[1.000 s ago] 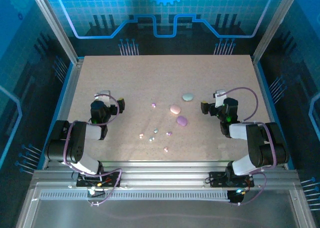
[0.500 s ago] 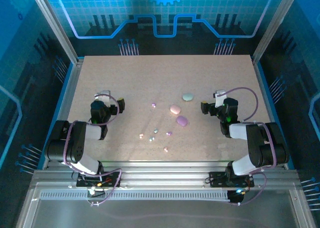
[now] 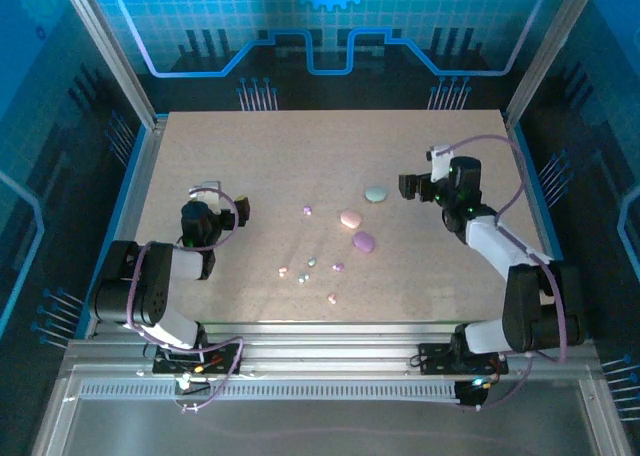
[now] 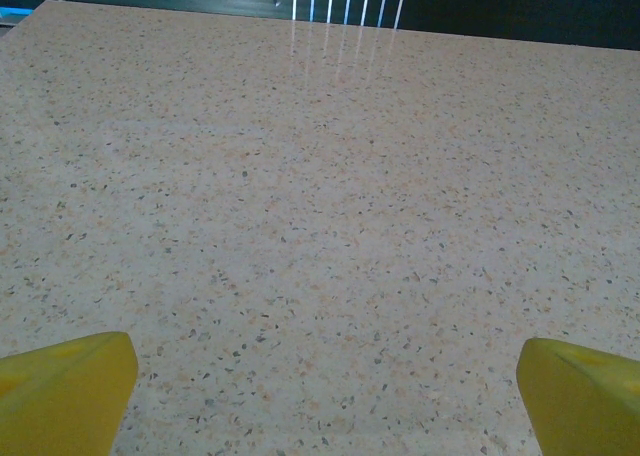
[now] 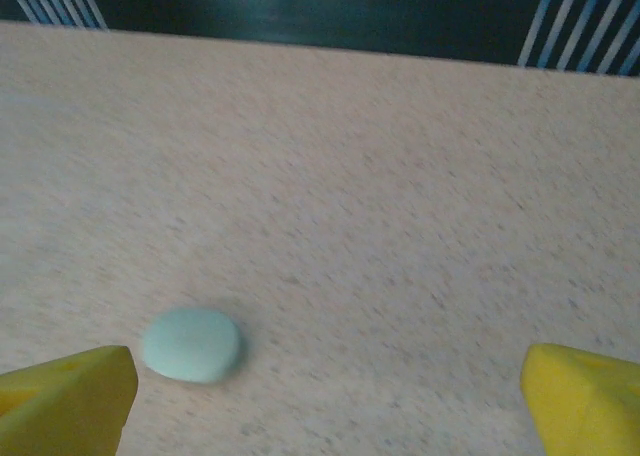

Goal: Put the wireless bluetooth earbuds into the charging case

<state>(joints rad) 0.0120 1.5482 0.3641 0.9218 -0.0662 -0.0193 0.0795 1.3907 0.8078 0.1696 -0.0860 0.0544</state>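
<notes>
Your right gripper (image 3: 410, 187) gapes wide near the mint case (image 5: 191, 345); your left gripper (image 3: 238, 211) is spread wide too, well apart from the earbuds (image 3: 311, 262).

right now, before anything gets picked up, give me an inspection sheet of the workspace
surface: speckled beige table, no spills seen
job's things: about six tiny earbuds scattered mid-table; mint case, pink case and purple case lie apart, looking shut
clutter: nothing seen
tools: left tool open, facing bare table; right tool open, mint case just ahead, untouched
cables: purple cable loops at each wrist
surroundings: blue panel walls, aluminium frame
</notes>
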